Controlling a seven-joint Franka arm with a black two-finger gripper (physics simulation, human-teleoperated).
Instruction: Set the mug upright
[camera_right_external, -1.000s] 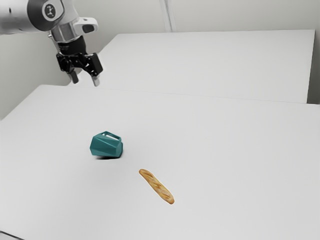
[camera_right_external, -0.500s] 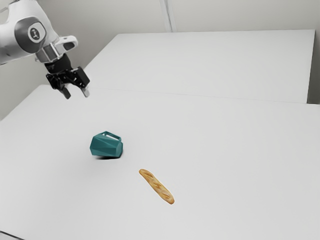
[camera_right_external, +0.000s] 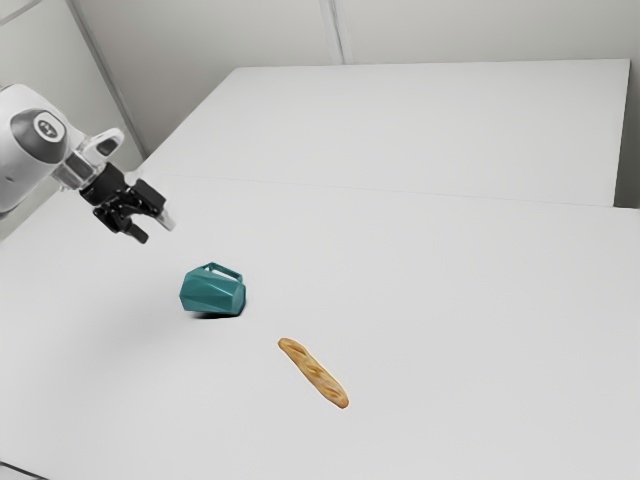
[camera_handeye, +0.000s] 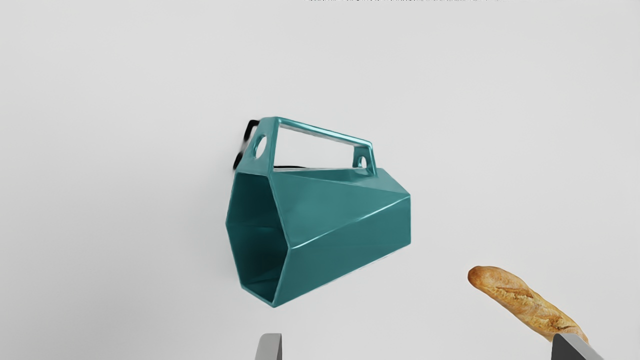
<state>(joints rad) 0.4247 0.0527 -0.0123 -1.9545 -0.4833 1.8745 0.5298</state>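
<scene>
Lower and tilted since the earlier frames, the jaws stand spread and empty, probably leaving room to straddle the mug (camera_right_external: 212, 293).
From ten o'clock in the exterior view, they face it lying on the table (camera_right_external: 450, 300), mouth toward nine; the baguette (camera_right_external: 314, 374) rests apart at four.

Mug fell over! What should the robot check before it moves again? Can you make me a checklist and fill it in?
1. End effector open: ok, fingers wide apart.
2. Mug standing up: not ok, it lies on its side.
3. End effector at the mug: not ok, there's a gap between them.
4. Handle uncovered: ok, nothing lies over it.
5. Bread apart from the mug: ok.
6. Mug won't slip when gripped: cannot tell.
</scene>
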